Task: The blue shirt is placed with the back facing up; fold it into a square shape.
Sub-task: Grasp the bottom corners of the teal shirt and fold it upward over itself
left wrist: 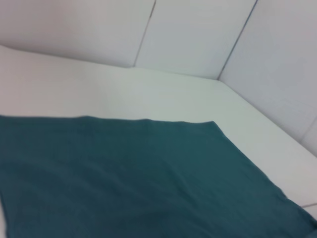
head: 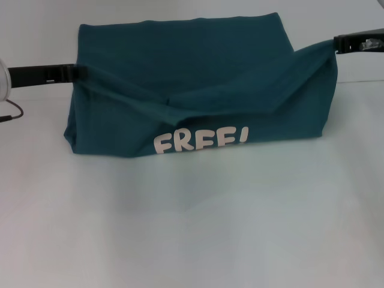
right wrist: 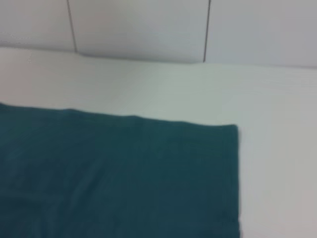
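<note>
The blue shirt lies on the white table, its near part lifted and folded over so that the white "FREE!" lettering shows along the near fold. My left gripper holds the raised cloth at the shirt's left corner. My right gripper holds the raised right corner, a little higher. The cloth sags between the two. The left wrist view shows flat plain cloth of the shirt, and so does the right wrist view. Neither wrist view shows fingers.
White wall panels stand behind the table's far edge. A dark cable and a white rounded part are at the left edge of the head view. Bare table lies in front of the shirt.
</note>
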Robot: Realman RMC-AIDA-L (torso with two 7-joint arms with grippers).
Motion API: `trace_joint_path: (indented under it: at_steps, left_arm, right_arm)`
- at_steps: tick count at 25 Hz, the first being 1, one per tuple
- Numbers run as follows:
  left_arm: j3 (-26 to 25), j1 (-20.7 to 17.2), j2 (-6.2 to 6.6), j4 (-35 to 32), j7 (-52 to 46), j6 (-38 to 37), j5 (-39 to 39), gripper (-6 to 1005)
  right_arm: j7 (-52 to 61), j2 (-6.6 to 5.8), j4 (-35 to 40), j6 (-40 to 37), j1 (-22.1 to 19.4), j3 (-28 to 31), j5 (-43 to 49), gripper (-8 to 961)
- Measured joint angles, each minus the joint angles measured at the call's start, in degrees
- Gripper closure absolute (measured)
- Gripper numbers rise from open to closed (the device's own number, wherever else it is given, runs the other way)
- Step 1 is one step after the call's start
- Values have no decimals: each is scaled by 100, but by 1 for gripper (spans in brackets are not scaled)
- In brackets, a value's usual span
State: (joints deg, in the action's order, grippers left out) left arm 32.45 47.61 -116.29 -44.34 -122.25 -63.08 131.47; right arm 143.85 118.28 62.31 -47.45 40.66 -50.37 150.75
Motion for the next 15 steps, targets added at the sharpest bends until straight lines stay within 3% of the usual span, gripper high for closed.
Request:
trace_joint_path:
  at_steps: [7,15]
  left_arm:
    - [252,19,-135,13,203,714,0,955]
    - [574,12,-376,75,621,1622,1,954]
  right_arm:
    - [-117,50,-359,845,115,-37,-13,942]
    - [-181,54,-1013,1607,308,-62,-5,941]
